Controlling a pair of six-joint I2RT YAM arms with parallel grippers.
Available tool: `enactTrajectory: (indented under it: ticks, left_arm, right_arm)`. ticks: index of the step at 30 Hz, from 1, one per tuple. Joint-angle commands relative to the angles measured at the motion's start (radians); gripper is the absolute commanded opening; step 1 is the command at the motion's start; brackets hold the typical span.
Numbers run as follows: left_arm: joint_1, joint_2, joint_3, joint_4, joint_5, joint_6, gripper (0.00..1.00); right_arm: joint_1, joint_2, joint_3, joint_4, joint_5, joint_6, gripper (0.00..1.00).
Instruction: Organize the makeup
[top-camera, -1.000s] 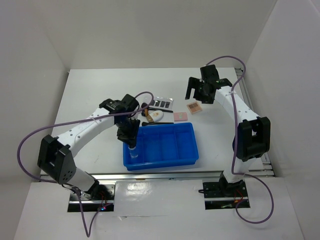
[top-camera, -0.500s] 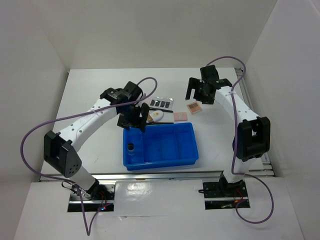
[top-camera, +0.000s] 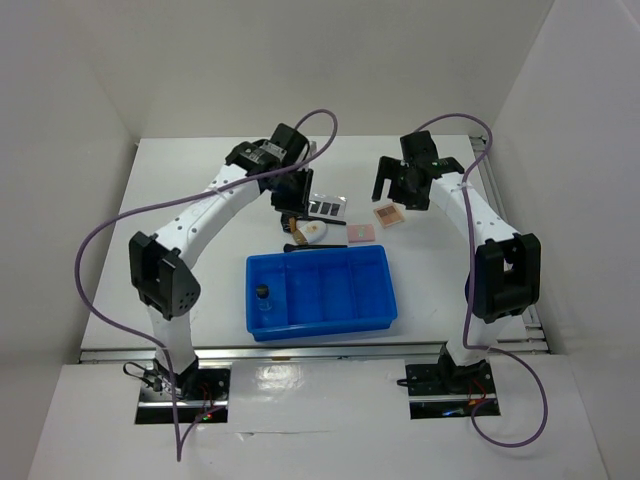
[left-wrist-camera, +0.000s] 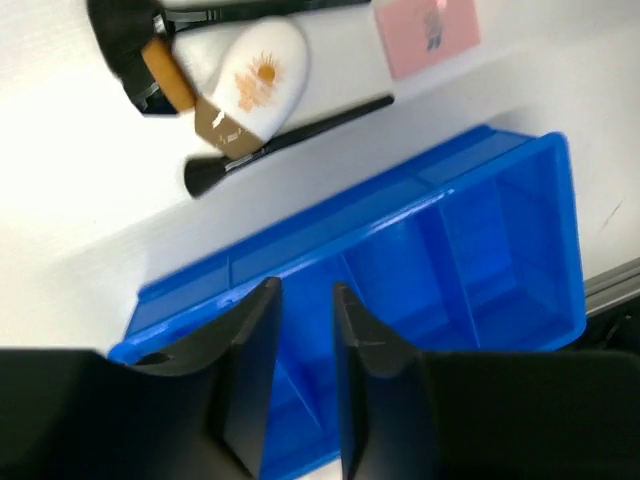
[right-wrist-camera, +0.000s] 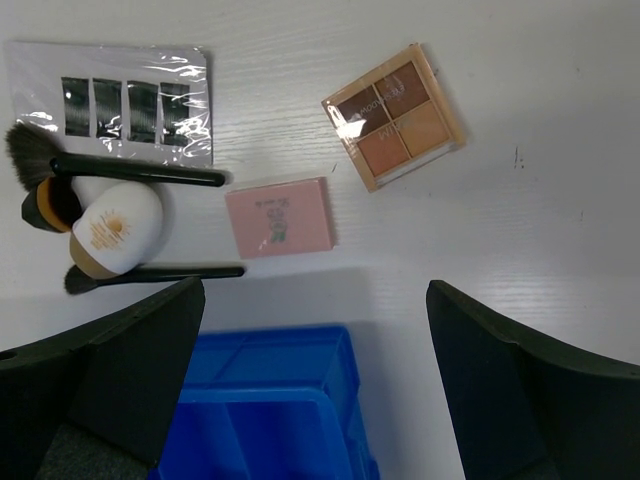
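Blue tray (top-camera: 320, 324): divided, at the near middle of the table (top-camera: 425, 265), between the two arms.
Black-capped vial (top-camera: 263, 293): in the tray's leftmost compartment; small in the top view, seemingly upright.
Left gripper (left-wrist-camera: 304, 290): jaws a narrow gap apart with nothing between them, hovering over the brush heads behind the tray.
Right gripper (right-wrist-camera: 315, 288): jaws spread wide and empty, above the loose makeup.
White oval bottle (right-wrist-camera: 115, 228): on the table behind the tray, between a long black brush (right-wrist-camera: 135, 172) and a thin black brush (right-wrist-camera: 150, 272).
Clear palette (right-wrist-camera: 120, 100): dark pans, farthest back, just beside the long brush.
Pink square (right-wrist-camera: 280, 218): right of the bottle, near the tray's far wall.
Tan four-pan palette (right-wrist-camera: 395, 115): right of the pink square, apart from it.
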Motion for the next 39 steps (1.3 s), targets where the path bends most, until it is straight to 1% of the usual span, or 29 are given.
enactTrajectory:
  ticks: [1,2,3,4,5,6,8,9,11,12,16,23,28,32,36,39]
  left_arm:
    - [-0.005,-0.058,-0.053,-0.05,0.031,0.021,0.35]
    - [-0.005,-0.095,-0.101,-0.027,0.031,0.021,0.33]
    - [-0.005,-0.135,-0.199,-0.018,0.022,0.021,0.32]
    - [-0.005,-0.175,-0.244,-0.008,0.012,0.021,0.3]
    - [-0.005,-0.247,-0.282,-0.008,0.012,0.021,0.29]
    - [-0.005,-0.278,-0.348,-0.008,0.002,0.021,0.29]
    - [-0.005,-0.327,-0.396,-0.008,0.017,0.021,0.21]
    - [-0.005,-0.363,-0.417,-0.008,0.055,0.021,0.18]
    - [-0.005,-0.393,-0.466,-0.039,0.068,0.021,0.15]
    - [-0.005,-0.404,-0.48,-0.048,0.084,0.021,0.09]
    - [-0.005,-0.451,-0.549,-0.071,0.104,0.021,0.0]
    - [-0.005,-0.46,-0.69,-0.091,0.167,0.03,0.0]
    - [-0.005,-0.46,-0.74,-0.082,0.167,0.03,0.0]
    - [-0.005,-0.427,-0.75,-0.048,0.149,0.021,0.0]
    - [-0.005,-0.375,-0.75,-0.048,0.114,0.021,0.0]
    - [-0.005,-0.339,-0.74,-0.048,0.114,0.041,0.0]
  right_arm:
    - [0.01,-0.033,0.006,-0.039,0.034,0.006,1.0]
    - [0.01,-0.033,-0.005,-0.039,0.044,0.006,1.0]
    - [0.01,-0.045,-0.014,-0.03,0.044,0.006,1.0]
    - [0.01,-0.046,-0.029,-0.03,0.044,0.006,1.0]
    - [0.01,-0.046,-0.029,-0.03,0.044,0.006,1.0]
    - [0.01,-0.046,-0.029,-0.03,0.035,0.006,1.0]
    - [0.01,-0.032,-0.029,-0.021,0.022,0.006,1.0]
    - [0.01,-0.02,-0.029,-0.021,0.013,0.006,1.0]
    - [0.01,-0.009,-0.018,-0.012,0.004,0.006,1.0]
    - [0.01,-0.009,-0.018,-0.012,-0.01,0.006,1.0]
    - [0.01,0.0,-0.008,-0.012,-0.01,0.006,1.0]
    - [0.01,0.0,-0.008,-0.012,-0.01,0.006,1.0]
    - [0.01,0.0,-0.008,-0.012,-0.01,0.006,1.0]
    - [0.01,0.01,-0.008,-0.002,-0.019,0.006,1.0]
    - [0.01,0.01,-0.008,-0.012,-0.01,0.006,1.0]
    - [0.01,0.01,-0.008,-0.021,-0.01,0.006,1.0]
